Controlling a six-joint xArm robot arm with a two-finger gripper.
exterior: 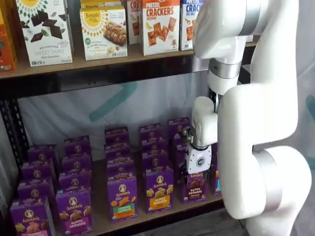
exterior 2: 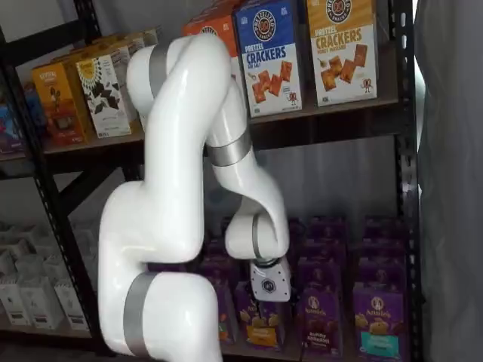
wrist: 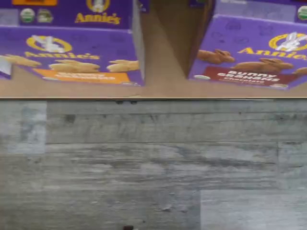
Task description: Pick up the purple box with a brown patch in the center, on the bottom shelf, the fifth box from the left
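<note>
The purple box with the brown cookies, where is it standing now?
The purple box stands at the front of the bottom shelf, directly behind the gripper, right of an orange-panelled carton.

open gap of bare bottom shelf [wrist: 165, 72] between purple box [wrist: 254, 60] and, seemingly, orange-panel carton [wrist: 72, 55]

Gripper [exterior: 200, 173] hangs directly before the purple box [exterior: 196, 187] on the bottom shelf [exterior: 147, 220]; fingers indistinct.

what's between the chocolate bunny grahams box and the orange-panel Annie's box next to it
Nothing: the wrist view shows bare bottom shelf between the purple box and the orange-panel carton.
</note>
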